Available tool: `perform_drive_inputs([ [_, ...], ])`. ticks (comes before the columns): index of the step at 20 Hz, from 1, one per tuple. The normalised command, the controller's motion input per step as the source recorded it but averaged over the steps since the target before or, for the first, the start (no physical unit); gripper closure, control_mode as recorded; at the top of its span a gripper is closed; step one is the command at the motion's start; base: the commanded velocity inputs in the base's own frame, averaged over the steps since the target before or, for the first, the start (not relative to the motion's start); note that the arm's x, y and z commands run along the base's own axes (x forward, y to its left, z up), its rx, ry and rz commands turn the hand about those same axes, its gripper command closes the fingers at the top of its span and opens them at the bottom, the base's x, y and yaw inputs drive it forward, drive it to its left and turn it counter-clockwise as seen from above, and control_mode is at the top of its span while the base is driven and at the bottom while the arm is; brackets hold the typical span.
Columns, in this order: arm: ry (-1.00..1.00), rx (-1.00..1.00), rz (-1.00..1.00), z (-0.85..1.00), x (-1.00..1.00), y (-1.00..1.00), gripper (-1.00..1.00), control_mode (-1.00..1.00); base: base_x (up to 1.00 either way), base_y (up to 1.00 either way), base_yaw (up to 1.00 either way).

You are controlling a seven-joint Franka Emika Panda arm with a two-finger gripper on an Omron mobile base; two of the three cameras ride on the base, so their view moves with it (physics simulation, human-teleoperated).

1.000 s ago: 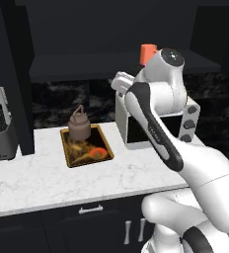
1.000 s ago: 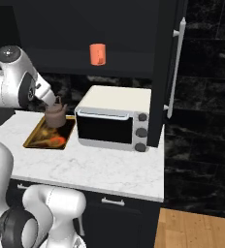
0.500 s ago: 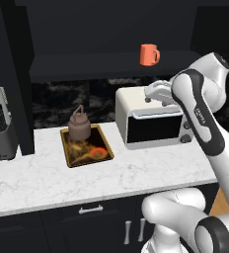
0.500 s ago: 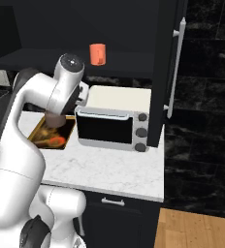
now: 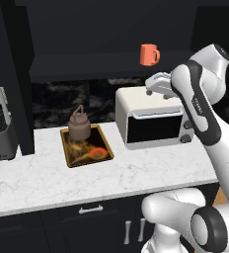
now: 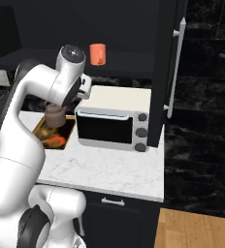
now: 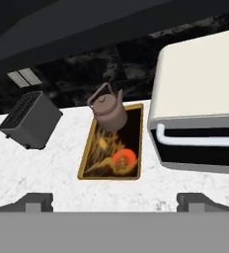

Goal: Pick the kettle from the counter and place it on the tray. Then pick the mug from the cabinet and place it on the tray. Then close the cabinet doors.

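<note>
While the kettle [image 5: 80, 125] sits on the tray [image 5: 100, 140], the gripper [image 5: 149, 91] hangs released above the toaster oven [image 5: 151, 122], under the mug [image 5: 148, 54].

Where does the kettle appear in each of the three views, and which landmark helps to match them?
Left base view: kettle left of centre, on the tray's far end.
Right base view: kettle at left, partly behind the arm.
Hand view: kettle above centre.
Shared landmark: white toaster oven, beside the tray.
</note>
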Motion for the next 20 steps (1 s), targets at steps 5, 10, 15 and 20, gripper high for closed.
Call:
perform_drive_inputs([
  [5, -0.21, -0.01, -0.14, 0.17, 0.33, -0.10, -1.00, -1.00, 0.00, 0.00, 0.00],
  [10, -0.05, -0.02, -0.12, 0.33, 0.37, -0.44, -1.00, -1.00, 0.00, 0.00, 0.00],
  [15, 0.01, 0.00, 0.00, 0.27, 0.02, -0.31, -1.00, -1.00, 0.00, 0.00, 0.00],
  [20, -0.16, 0.00, 0.01, 0.01, 0.19, -0.01, -1.00, -1.00, 0.00, 0.00, 0.00],
])
